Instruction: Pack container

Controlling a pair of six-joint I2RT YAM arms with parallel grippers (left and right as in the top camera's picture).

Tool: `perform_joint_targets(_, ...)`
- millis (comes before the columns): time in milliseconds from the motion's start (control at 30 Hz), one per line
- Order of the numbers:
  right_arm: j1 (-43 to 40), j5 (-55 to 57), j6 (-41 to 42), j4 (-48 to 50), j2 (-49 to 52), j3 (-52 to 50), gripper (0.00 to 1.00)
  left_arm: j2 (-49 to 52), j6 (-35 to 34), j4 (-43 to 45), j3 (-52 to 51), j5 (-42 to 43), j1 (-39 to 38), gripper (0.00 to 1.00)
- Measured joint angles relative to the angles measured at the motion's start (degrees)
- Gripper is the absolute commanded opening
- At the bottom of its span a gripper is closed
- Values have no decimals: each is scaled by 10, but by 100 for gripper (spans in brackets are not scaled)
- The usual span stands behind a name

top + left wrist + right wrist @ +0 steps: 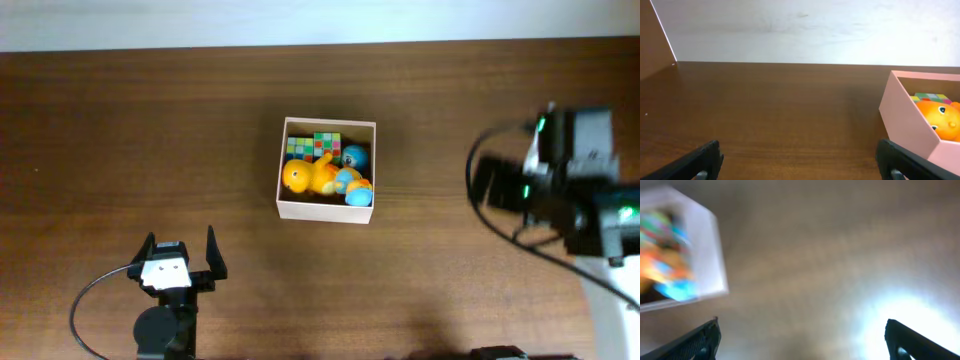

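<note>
- The container (325, 212) stands in the middle of the surface (120, 120).
- In the container, the cube puzzle (314, 146) lies at the far side, and the ball (355, 156) is just at its right.
- The plush toy (303, 177) lies just before the cube puzzle.
- The left tool (180, 255) is before the container and to its left, well apart from it.
- The right tool (802, 340) is to the right of the container, apart from it.

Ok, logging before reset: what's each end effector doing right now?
Left end effector: open, holding nothing.
Right end effector: open, holding nothing.
</note>
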Motion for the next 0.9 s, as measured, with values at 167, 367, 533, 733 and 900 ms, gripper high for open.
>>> perform_joint_targets(167,-28,0,0,-2,-50,-123,99,0,0,0,0,0,0,99)
perform_joint_targets(367,-30,0,0,1,-84,-130,99,0,0,0,0,0,0,99)
perform_joint_targets(533,-30,0,0,1,-70,-130,99,0,0,0,0,0,0,99)
perform_joint_targets(733,-30,27,0,-2,-37,-130,99,0,0,0,0,0,0,99)
perform_joint_targets(900,-30,63,0,-3,-10,-130,99,0,0,0,0,0,0,99)
